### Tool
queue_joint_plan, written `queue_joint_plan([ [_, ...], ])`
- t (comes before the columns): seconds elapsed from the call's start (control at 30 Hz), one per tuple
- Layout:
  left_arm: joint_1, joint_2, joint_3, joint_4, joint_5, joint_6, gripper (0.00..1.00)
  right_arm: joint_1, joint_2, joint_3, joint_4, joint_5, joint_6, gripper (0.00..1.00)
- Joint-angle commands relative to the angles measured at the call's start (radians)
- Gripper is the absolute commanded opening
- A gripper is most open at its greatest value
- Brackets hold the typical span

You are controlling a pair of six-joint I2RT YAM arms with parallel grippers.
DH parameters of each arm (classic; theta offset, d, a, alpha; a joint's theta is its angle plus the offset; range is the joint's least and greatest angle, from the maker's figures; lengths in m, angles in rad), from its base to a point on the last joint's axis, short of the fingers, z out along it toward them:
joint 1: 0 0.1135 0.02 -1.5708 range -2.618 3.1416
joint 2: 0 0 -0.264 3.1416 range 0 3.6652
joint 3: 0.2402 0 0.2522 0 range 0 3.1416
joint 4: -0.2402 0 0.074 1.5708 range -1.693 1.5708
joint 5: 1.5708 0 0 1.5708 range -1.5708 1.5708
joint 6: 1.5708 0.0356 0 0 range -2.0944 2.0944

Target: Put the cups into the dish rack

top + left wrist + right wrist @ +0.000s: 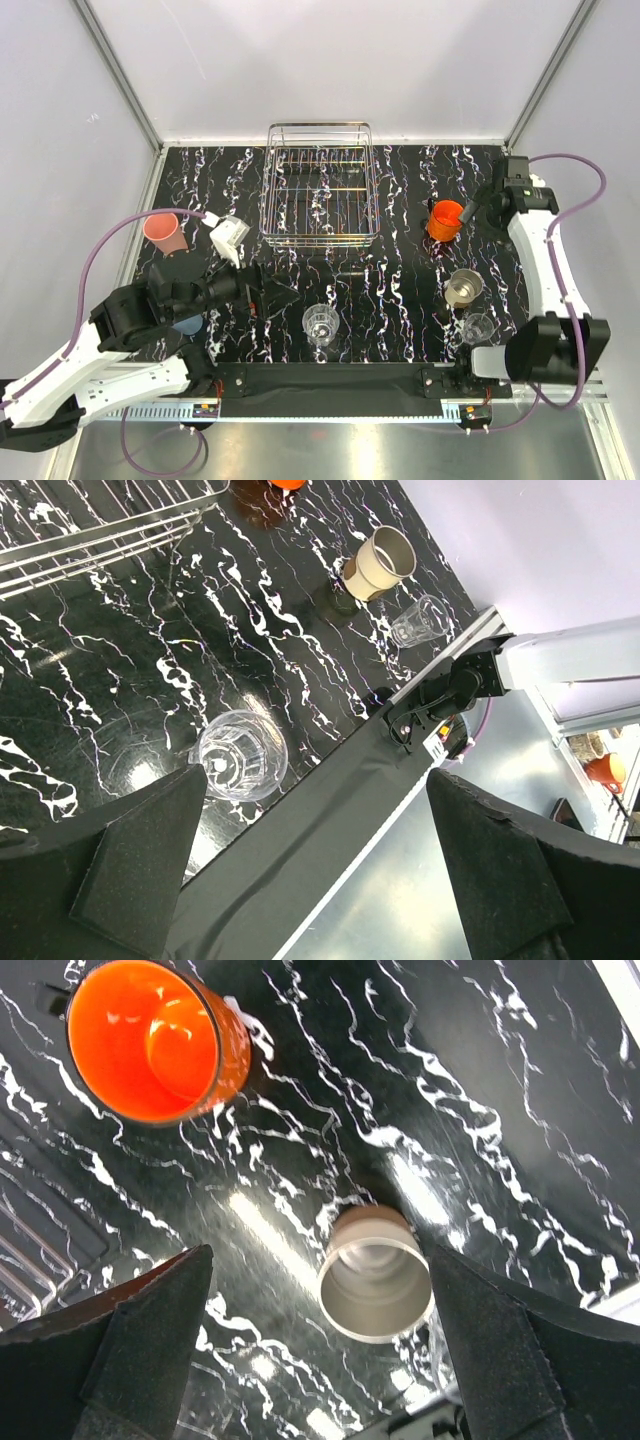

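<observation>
The silver wire dish rack stands at the back centre with no cups in it. An orange mug, a beige metallic cup and a clear glass stand on the right. Another clear glass stands front centre. A salmon-pink tumbler stands at the left. A light blue cup is mostly hidden under my left arm. My left gripper is open and empty, left of the centre glass. My right gripper is open and empty, raised beside the orange mug.
The table top is black marble with white veins. A black strip and metal rail run along the near edge. Grey walls close in the back and both sides. The left wrist view also shows the beige cup, the right glass and the rack's edge.
</observation>
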Motion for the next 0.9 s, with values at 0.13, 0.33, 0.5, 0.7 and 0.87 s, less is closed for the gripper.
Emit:
queue_joint_plan([
  [0.13,-0.003,0.007,0.022,0.006,0.008,-0.013,0.99,-0.005,0.140,0.034,0.136,-0.071,-0.072,0.97],
  [0.33,-0.003,0.013,0.019,0.010,0.008,-0.021,0.99,-0.005,0.206,0.036,0.177,-0.097,-0.080,0.93],
  [0.5,-0.003,0.014,0.002,0.035,0.025,-0.043,0.99,-0.005,0.269,0.048,0.222,-0.101,-0.089,0.90],
  [0.7,-0.003,0.030,0.008,0.015,0.024,-0.043,0.99,-0.008,0.355,0.086,0.268,-0.094,-0.115,0.86],
  [0.87,-0.003,0.037,0.019,0.016,0.024,-0.046,0.99,-0.013,0.424,0.138,0.305,-0.125,-0.126,0.81],
])
